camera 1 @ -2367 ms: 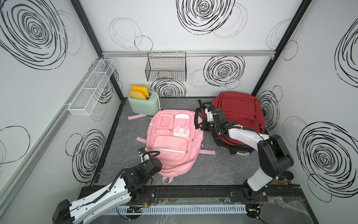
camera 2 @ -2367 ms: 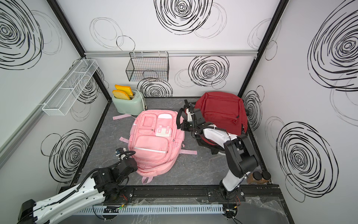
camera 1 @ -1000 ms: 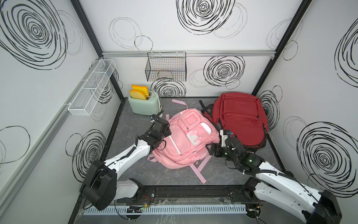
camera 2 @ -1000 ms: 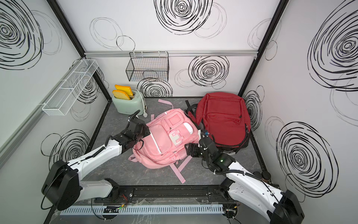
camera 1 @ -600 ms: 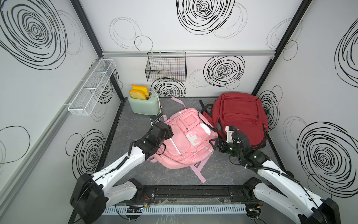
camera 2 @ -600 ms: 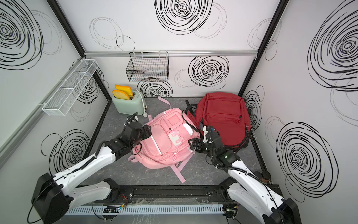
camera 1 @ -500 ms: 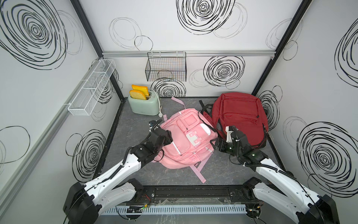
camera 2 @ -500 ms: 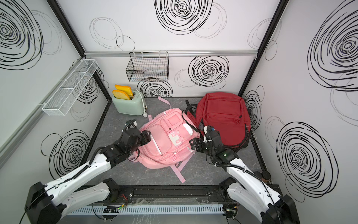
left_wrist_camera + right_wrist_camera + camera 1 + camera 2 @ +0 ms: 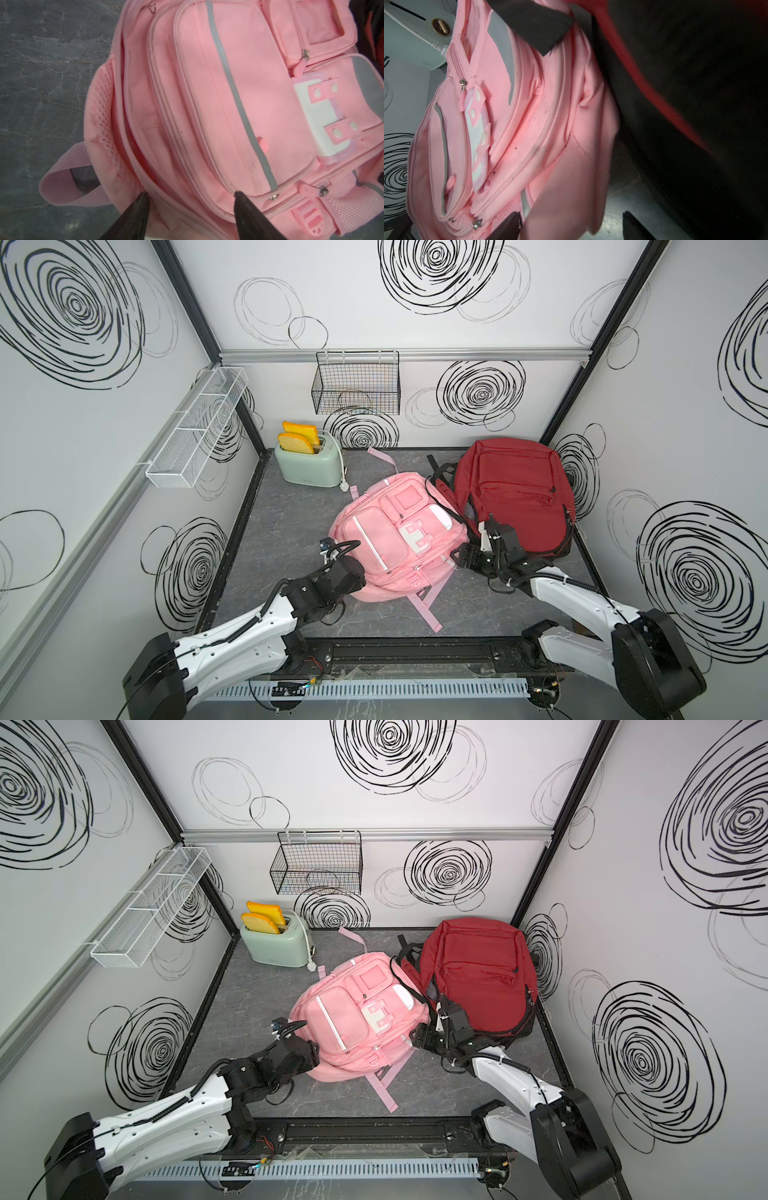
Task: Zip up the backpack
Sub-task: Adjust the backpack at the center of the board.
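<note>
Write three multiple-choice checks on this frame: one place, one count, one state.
1. Where is the black wire basket?
A. lying on the red backpack
B. hung on the back wall, above the toaster
C. on the left wall

2. How many toast slices are in the toaster?
A. one
B. two
C. four

3. How does the pink backpack lie?
A. upright against a wall
B. hung from a hook
C. flat on the table, front pockets up

Key:
1 B, it hangs from the rail on the back wall.
2 B, two orange-crusted slices stick out of the slots.
3 C, its front pockets face up in both top views.
</note>
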{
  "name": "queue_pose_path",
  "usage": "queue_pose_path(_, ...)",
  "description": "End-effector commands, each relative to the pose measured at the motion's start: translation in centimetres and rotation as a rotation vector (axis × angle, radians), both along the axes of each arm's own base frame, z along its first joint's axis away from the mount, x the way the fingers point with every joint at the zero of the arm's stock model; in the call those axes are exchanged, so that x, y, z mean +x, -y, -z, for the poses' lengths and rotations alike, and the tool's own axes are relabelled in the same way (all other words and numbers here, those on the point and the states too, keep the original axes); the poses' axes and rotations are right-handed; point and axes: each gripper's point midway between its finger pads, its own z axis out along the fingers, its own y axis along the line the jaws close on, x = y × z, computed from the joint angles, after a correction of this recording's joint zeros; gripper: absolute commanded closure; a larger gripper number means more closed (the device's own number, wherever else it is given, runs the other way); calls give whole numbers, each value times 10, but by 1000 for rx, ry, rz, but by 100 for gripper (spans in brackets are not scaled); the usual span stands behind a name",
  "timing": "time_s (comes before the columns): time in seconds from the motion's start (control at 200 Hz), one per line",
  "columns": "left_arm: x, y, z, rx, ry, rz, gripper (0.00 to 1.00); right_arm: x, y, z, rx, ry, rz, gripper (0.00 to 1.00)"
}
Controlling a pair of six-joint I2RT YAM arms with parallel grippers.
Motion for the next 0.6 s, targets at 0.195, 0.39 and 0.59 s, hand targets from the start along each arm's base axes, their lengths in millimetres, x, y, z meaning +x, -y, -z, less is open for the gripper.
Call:
queue_pose_path(0.195,6,6,19,-33,-7,-33,67,-15,-44,-9,85,57,-174,80)
queue_pose_path(0.39,22,-9,16,-15,6,-73,100,-56,-83,-15,70,75,-332,99)
queue_pose_path(0.59,43,-42,6,-8,39,-153,100,-96,-124,-23,66,74,-501,97)
